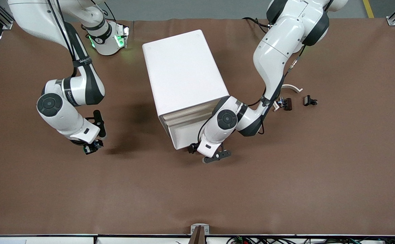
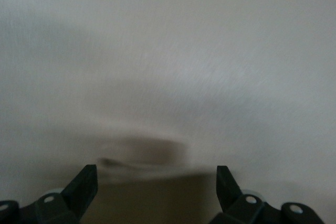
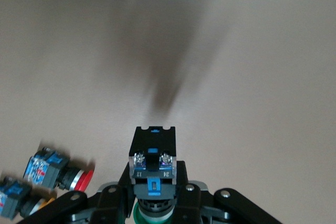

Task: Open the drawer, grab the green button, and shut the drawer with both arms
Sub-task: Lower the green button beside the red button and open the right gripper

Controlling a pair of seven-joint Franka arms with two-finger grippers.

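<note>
The white cabinet [image 1: 183, 71] stands mid-table. Its bottommost drawer [image 1: 183, 135] is pulled out; the tray's inside shows. My left gripper [image 1: 194, 148] is low at the drawer's front edge. In the left wrist view it [image 2: 157, 174] is open, and the white drawer fills the view right at the black fingertips [image 2: 86, 182]. My right gripper [image 1: 92, 147] is over the brown table toward the right arm's end. It [image 3: 153, 203] is shut on the green-capped button [image 3: 152, 153], black body outward.
A red-capped button [image 3: 79, 178] and a yellow-orange-capped one [image 3: 39, 203] lie on the table beside my right gripper. Two small black parts [image 1: 287, 103] [image 1: 310, 100] and a white curved piece [image 1: 292, 87] lie toward the left arm's end.
</note>
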